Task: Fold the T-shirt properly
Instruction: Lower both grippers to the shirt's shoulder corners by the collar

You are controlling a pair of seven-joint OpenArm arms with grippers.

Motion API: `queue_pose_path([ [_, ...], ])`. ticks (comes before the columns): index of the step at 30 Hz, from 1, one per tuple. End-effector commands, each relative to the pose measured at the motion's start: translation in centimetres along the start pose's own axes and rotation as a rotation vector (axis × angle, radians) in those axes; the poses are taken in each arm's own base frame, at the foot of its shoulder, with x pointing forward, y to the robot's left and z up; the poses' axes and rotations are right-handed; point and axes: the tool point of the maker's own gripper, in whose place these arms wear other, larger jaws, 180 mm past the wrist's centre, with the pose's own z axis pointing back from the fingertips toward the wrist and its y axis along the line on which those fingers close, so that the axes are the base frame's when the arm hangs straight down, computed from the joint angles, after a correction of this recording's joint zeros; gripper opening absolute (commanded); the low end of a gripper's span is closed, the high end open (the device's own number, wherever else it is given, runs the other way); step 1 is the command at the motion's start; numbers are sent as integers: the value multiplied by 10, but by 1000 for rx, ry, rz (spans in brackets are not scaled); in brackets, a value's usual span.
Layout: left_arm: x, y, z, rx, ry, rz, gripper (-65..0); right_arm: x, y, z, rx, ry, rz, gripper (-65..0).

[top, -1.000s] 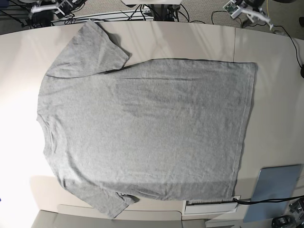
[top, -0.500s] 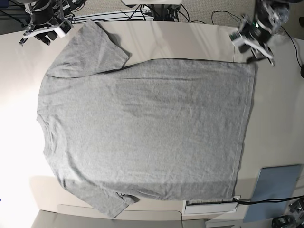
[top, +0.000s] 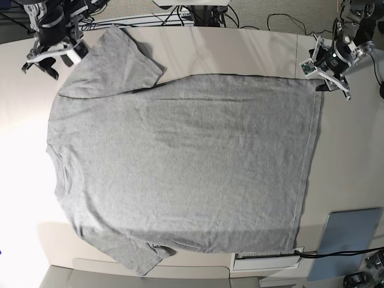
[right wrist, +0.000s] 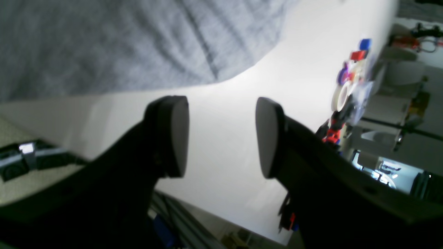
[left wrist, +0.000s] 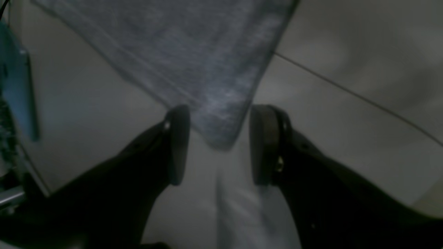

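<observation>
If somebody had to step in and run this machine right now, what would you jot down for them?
Left gripper: open, jaws on either side of the T-shirt's hem corner, nothing pinched.
Right gripper: open, empty, over bare table near the sleeve.
T-shirt: spread flat, plain side up, collar on the right arm's side.
Done: no fold.
Left: grab the corners, then all the folding.

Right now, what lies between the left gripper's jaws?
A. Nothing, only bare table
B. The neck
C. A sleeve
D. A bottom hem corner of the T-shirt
D: in the left wrist view the left gripper straddles a pointed hem corner of the T-shirt, jaws apart.
</observation>
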Motion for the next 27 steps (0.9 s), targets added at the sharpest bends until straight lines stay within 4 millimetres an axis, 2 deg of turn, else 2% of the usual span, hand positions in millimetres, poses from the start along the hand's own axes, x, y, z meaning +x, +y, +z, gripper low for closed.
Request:
queue_pose_path([
  [1,-2,9,1,13,0,-12,-358,6,-9,2,-33,-21,4,-343],
  [6,-11,9,-4,8,5,5,-358,11,-17,-2,-59,-36,-6,-343],
  [9,-9,7,-5,2,-21,11,-358,13,-18,-3,-57,-44,-23,-343],
  [17,0,20,-10,12,-46,14,-358,12,-18,-3,-53,-36,-27,-343],
  [19,2,17,-14,-2,-51,14,-358,11,-17,-3,-53,-30,-27,-343],
  [23,0,-4,-29,-58,-19,-39,-358,8,-17,-3,-53,-13,-27,-343],
  [27,-10,4,-42,-11,39,-61,-358,8,-17,-3,-53,-13,-27,-343],
])
